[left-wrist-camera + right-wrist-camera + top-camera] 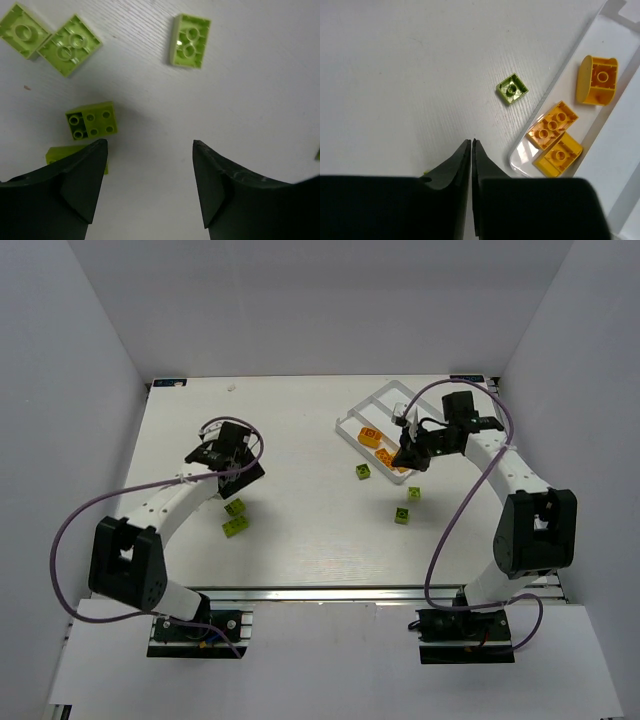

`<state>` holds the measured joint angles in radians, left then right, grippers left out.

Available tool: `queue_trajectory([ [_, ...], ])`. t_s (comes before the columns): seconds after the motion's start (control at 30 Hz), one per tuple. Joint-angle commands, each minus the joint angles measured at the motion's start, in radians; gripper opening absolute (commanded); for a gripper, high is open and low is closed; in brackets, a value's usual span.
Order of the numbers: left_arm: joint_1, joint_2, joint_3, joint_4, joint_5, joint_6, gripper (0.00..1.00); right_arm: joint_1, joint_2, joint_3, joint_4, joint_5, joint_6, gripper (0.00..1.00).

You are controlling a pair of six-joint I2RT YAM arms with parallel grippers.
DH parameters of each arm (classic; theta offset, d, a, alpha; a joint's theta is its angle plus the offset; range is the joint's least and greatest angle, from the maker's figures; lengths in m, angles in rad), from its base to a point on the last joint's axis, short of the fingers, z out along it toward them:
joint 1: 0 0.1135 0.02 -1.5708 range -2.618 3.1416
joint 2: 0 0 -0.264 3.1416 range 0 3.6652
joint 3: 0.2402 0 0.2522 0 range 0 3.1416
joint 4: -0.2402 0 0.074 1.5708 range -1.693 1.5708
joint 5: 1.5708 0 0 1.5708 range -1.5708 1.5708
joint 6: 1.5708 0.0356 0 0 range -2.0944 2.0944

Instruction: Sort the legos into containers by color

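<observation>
My left gripper point(150, 145) is open and empty above the bare table; in the top view it point(242, 476) hovers over two lime green legos point(235, 507). Its wrist view shows several green legos: one just ahead of the left finger point(92, 120), two at the upper left point(70, 45), one at the top centre point(190, 40). My right gripper point(471, 141) is shut and empty beside the white tray's point(620, 40) near corner. That compartment holds an orange oval lego point(597, 80) and two yellow-orange legos point(552, 125). A green lego point(512, 89) lies on the table just outside the tray.
In the top view the tray point(390, 403) sits at the back right under my right gripper point(408, 460). Three green legos lie near it on the table point(363, 472), point(413, 493), point(401, 513). White walls enclose the table on three sides.
</observation>
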<state>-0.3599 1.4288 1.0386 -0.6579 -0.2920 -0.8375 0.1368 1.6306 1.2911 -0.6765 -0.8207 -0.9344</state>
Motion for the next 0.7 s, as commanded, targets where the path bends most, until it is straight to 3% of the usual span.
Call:
queue_trajectory([
  [0.0,0.076,0.057,0.066,-0.034,0.069,0.034,0.79,0.000,-0.043,-0.042,0.092,-0.020,0.077,0.10],
  [0.03,0.107,0.074,0.078,-0.028,0.085,0.044,0.81,0.000,-0.055,-0.049,0.095,-0.006,0.089,0.34],
  [0.13,0.140,0.157,0.141,-0.002,0.143,0.084,0.84,0.000,-0.081,-0.079,0.098,0.018,0.129,0.52],
  [0.43,0.162,0.452,0.400,0.027,0.284,0.228,0.81,-0.006,-0.135,-0.157,0.161,0.054,0.198,0.56],
  [0.67,0.151,0.620,0.546,-0.064,0.220,0.304,0.82,-0.006,-0.137,-0.165,0.175,0.069,0.221,0.58],
])
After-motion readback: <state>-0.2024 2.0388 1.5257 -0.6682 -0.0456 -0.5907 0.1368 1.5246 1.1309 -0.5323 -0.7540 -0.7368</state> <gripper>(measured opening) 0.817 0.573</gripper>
